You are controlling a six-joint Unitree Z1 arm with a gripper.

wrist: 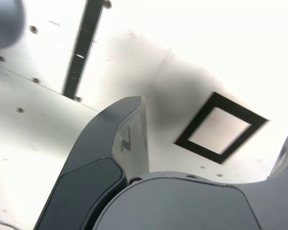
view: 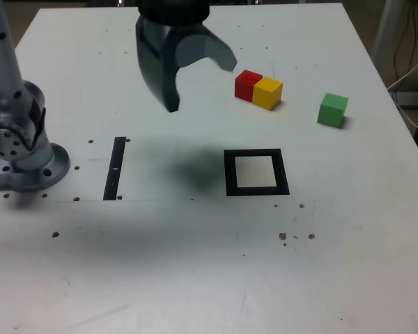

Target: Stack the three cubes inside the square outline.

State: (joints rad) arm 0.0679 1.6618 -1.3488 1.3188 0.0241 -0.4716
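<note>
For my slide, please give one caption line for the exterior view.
Open claw above the table; red cube touching yellow cube, green cube apart, square outline empty.

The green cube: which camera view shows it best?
The exterior view. There the green cube sits in full sight on the table, apart from the red and yellow cubes. The wrist view does not show it at all.
</note>
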